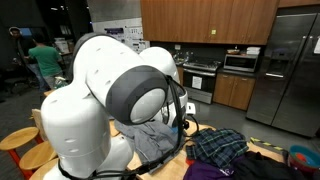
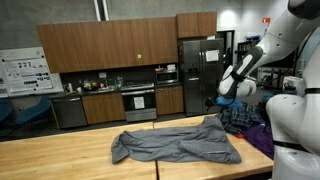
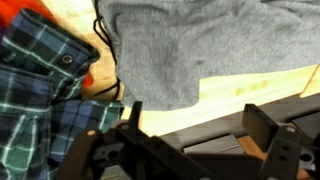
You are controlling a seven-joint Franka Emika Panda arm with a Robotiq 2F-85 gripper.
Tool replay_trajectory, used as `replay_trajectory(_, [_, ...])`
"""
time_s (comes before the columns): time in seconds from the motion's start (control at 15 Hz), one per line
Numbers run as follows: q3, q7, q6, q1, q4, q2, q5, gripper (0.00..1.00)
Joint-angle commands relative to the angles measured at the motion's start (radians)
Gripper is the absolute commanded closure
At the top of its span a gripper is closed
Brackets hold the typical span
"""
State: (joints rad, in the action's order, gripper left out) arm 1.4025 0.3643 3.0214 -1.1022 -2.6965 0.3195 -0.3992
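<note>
A grey garment (image 2: 175, 143) (image 1: 150, 140) lies crumpled on the wooden table (image 2: 60, 155); it also shows in the wrist view (image 3: 170, 50) and behind the arm. A pile of clothes with a blue-green plaid shirt (image 2: 243, 118) (image 1: 215, 148) (image 3: 35, 90) sits beside it. My gripper (image 2: 228, 95) hangs in the air above the grey garment's end, next to the pile. In the wrist view the gripper (image 3: 197, 125) is open, its dark fingers (image 3: 262, 125) wide apart with nothing between them. Under it are the table's edge (image 3: 250, 85) and the floor.
A purple cloth (image 2: 262, 135) lies by the plaid shirt, and something orange-red (image 3: 90, 75) peeks out beside it. Wooden stools (image 1: 15, 140) stand near the robot's base. A person in green (image 1: 43, 60) stands far off. Cabinets, an oven (image 2: 138, 103) and a refrigerator (image 2: 197, 75) line the back wall.
</note>
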Motion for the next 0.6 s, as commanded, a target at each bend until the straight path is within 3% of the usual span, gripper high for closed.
replay_trajectory(0.0, [0.215,-0.051,-0.051,-0.208,0.112,0.041,0.083,0.0])
replay_trajectory(0.27, [0.464,-0.036,-0.033,-0.5,0.21,0.051,0.078,0.0])
replay_trajectory(0.53, [0.71,0.015,-0.037,-0.811,0.282,0.037,0.001,0.0])
